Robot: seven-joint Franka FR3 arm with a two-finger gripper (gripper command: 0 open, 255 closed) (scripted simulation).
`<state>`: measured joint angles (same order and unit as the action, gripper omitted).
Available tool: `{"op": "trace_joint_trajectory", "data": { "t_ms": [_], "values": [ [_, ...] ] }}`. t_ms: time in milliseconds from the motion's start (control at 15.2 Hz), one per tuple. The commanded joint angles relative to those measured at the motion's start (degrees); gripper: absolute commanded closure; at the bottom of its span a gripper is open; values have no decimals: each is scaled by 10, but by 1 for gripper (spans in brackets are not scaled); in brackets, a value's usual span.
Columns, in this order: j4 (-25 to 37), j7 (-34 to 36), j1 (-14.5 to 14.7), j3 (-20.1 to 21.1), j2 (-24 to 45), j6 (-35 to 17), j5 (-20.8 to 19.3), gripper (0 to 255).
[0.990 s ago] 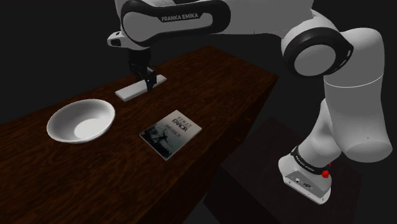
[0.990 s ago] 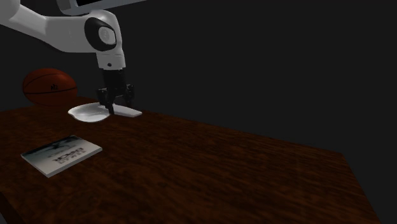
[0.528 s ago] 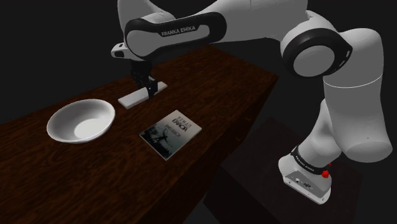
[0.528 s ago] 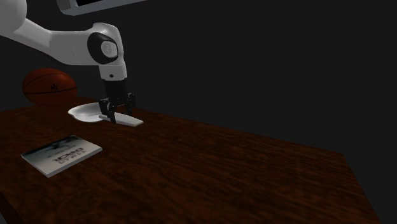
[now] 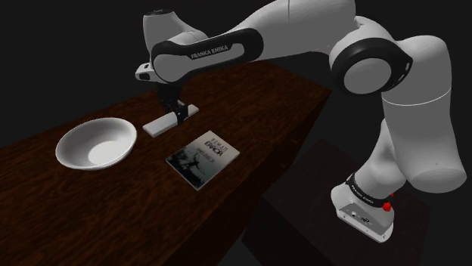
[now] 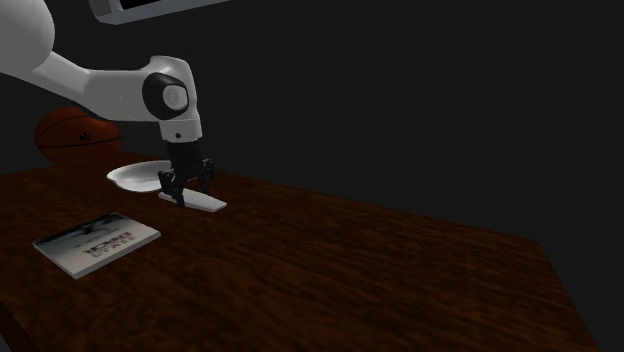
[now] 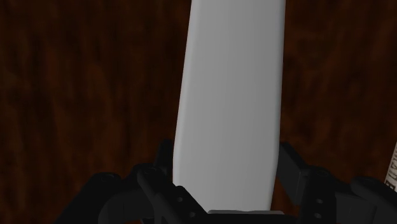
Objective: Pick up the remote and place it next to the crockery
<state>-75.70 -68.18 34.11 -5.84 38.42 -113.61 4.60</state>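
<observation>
My black two-finger gripper is closed on a flat, plain white remote. In the wrist view one finger presses each long edge of the remote near its end, and the rest of the bar runs away from my hand over the dark wood grain.

I hold the remote low over a dark brown wooden table, roughly level. I cannot tell whether its underside touches the wood.

In the shoulder view the remote sits near a white bowl, a little above and to the right of it, with a strip of bare table between the two. In the second exterior view the bowl's rim shows just behind my fingers.

A thin book with a grey photographic cover lies flat on the table, near the remote and towards the table's near edge in the shoulder view.

An orange basketball sits beyond the bowl in the second exterior view.

My white arm reaches over the table from its dark stand, at the shoulder view's lower right.
</observation>
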Motion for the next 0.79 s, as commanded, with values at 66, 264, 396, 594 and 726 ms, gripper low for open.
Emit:
{"op": "trace_joint_trajectory", "data": {
  "t_ms": [66,264,396,594,726],
  "values": [
    [0,0,0,0,1,-2,0,255],
    [0,0,0,0,1,-2,0,255],
    [0,0,0,0,1,-2,0,0],
    [0,0,0,0,1,-2,0,0],
    [0,0,0,0,1,-2,0,0]
  ]
}}
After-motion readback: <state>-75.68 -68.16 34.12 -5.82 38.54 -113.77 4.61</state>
